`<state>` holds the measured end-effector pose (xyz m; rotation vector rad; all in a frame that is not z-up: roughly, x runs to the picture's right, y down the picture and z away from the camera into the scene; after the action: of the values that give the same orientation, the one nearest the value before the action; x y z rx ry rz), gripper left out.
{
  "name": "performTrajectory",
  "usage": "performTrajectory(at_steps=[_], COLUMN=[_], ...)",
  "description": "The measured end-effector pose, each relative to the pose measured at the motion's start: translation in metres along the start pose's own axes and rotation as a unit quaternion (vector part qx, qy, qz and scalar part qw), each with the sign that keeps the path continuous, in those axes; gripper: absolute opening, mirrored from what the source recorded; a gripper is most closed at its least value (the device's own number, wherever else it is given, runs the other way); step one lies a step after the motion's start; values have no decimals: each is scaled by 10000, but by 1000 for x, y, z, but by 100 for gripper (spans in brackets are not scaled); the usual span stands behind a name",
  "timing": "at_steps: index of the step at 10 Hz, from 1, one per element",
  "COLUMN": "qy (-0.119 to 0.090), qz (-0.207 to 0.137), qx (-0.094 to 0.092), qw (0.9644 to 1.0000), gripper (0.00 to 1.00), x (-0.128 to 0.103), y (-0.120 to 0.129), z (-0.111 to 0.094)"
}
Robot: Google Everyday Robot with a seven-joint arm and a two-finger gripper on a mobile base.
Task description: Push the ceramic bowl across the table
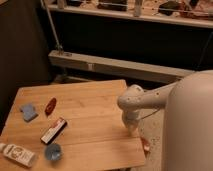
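Observation:
The ceramic bowl [145, 144] shows only as a small orange-red sliver just past the table's right front edge, low beside the corner; most of it is hidden. The wooden table [95, 107] fills the lower left. My gripper [132, 128] hangs down from the white arm [150, 97] over the table's right edge, a little above and to the left of the bowl. I cannot tell whether it touches the bowl.
On the left half of the table lie a blue pad [28, 112], a dark red elongated object [50, 106], a black and red box [54, 130], a blue translucent cup [53, 152] and a white bottle [16, 154]. My white body [190, 130] stands at the right.

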<state>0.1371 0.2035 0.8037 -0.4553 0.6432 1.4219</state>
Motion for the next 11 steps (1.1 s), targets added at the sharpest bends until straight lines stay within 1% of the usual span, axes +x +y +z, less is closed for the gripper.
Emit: performTrajectory(at_steps=[1, 2, 3, 4, 5, 6, 11], qy=[-66, -172, -233, -280, -364, -387, -383], qz=[-59, -207, -345, -480, -644, -686, -680], qx=[9, -96, -291, -526, -715, -761, -759], qw=[10000, 9996, 9987, 9971, 9947, 9940, 9941], gripper=[0, 0, 0, 0, 6, 7, 7], x=[-1, -1, 0, 3, 6, 6, 7], y=[5, 22, 43, 68, 91, 96, 96], z=[-3, -10, -17, -25, -37, -40, -40])
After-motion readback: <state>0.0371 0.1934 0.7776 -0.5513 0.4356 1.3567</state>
